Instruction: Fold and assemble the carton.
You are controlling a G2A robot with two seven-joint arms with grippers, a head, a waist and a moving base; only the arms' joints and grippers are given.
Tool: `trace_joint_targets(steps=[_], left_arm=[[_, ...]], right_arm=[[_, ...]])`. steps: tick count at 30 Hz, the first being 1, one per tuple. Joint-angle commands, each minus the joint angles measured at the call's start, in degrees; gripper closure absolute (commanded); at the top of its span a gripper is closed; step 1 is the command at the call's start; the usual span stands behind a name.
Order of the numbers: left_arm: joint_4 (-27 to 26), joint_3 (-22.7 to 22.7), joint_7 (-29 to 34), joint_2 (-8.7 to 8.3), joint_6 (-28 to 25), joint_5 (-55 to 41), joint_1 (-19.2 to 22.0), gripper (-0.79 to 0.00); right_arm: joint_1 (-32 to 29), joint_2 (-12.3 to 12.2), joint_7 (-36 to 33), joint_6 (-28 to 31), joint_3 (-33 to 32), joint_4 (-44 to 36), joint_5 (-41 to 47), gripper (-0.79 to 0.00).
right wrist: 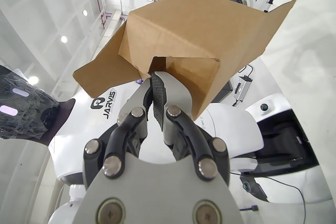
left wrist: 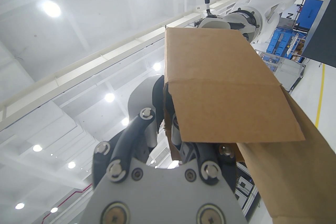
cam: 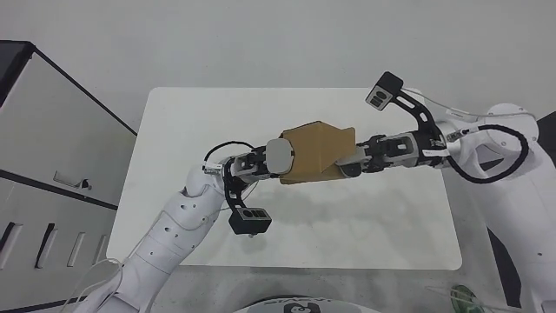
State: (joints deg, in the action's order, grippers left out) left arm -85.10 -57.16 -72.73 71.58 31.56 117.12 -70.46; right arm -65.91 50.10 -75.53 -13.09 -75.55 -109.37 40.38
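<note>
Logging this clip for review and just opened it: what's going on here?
The left arm holds one brown carton over the white table. The left gripper is clamped on the carton's wall at one end, and the right gripper is shut and empty by the flaps at the other. The carton has a rough box shape, but its end flaps stick out unfolded, so assembly is not finished.

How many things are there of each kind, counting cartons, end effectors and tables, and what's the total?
carton: 1
end effectors: 2, the left end effector and the right end effector, only the left one shut on the carton
table: 1
Total: 4
</note>
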Motion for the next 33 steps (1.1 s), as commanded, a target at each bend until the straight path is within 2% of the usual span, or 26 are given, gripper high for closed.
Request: trace_joint_targets(steps=[1, 24, 33], left_arm=[[0.00, 0.00, 0.00, 0.00, 0.00, 0.00, 0.00, 0.000], [0.00, 0.00, 0.00, 0.00, 0.00, 0.00, 0.00, 0.000], [0.00, 0.00, 0.00, 0.00, 0.00, 0.00, 0.00, 0.000]], right_arm=[[0.32, 0.04, 0.40, -0.20, 0.35, 0.11, -0.16, 0.000], [5.18, 0.80, 1.15, -0.54, 5.62, 0.97, -1.60, 0.000], [5.80, 0.78, 0.97, -0.15, 4.99, 1.62, -0.68, 0.000]])
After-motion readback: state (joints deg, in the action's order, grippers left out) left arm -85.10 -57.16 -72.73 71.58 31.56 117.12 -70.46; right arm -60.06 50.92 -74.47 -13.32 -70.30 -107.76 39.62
